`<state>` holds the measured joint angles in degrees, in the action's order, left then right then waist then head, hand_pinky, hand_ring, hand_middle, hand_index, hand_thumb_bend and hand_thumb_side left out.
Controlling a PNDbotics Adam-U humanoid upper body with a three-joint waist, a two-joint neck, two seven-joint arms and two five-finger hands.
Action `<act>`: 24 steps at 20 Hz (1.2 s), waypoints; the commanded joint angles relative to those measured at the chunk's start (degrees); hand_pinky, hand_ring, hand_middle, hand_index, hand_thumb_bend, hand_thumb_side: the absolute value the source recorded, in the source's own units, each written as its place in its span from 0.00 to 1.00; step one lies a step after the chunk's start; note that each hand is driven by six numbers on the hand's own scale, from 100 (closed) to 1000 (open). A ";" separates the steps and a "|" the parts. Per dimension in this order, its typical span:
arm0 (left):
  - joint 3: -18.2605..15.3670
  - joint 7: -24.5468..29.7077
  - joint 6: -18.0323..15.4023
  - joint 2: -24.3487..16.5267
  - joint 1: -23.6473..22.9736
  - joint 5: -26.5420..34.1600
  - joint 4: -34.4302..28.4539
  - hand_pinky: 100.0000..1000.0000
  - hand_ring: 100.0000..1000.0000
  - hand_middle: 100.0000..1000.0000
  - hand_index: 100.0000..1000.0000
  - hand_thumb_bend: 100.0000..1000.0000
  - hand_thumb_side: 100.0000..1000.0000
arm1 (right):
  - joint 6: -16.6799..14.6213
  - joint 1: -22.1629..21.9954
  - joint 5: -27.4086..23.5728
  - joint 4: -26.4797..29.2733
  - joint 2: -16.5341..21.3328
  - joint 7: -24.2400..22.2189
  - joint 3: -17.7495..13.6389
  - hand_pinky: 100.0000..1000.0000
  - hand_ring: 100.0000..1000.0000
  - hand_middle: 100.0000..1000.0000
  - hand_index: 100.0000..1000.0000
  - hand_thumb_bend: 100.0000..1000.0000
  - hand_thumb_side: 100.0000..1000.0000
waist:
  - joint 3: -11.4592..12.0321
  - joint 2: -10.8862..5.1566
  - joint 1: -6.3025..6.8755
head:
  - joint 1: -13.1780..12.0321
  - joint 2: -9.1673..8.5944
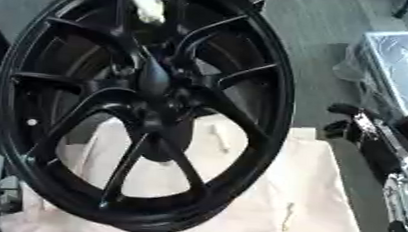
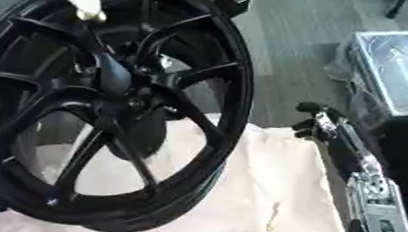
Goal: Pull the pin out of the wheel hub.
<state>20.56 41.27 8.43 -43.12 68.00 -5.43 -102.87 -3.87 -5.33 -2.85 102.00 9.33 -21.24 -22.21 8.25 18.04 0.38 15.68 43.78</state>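
A large black wheel fills the left and centre of the frame, standing tilted on its rim on a surface covered with a pale pink cloth. Its spokes run from the rim in to the hub, which sits just above the middle of the wheel. A white rod-like piece shows at the top of the frame, slanting down over the upper spokes toward the hub; whether this is the pin cannot be told, and no pin can be made out in the dark hub itself.

The robot's right hand shows at the right edge of the frame, about mid-height, at the end of a black and silver arm that comes up from the lower right corner. It lies well apart from the wheel, beside the edge of the cloth, and has hold of nothing; its dark fingers are too hard to make out to say whether they are curled or straight. The left hand shows in neither view.

At the upper right lies a flat box wrapped in clear plastic, on a grey floor.
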 commanded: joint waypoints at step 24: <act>-25.81 -13.41 -8.46 -10.90 -42.90 -9.74 13.02 0.98 0.88 0.79 0.97 0.02 1.00 | -4.46 -4.03 -3.73 5.37 -2.64 6.20 -5.93 0.57 0.58 0.75 0.76 0.00 0.56 | -0.05 -1.41 -4.03 | -2.52 0.33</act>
<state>-3.73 28.14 0.66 -52.81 24.68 -13.24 -90.16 -8.15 -9.18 -6.17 105.79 6.19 -15.51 -27.46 8.20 17.43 -3.91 13.30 43.80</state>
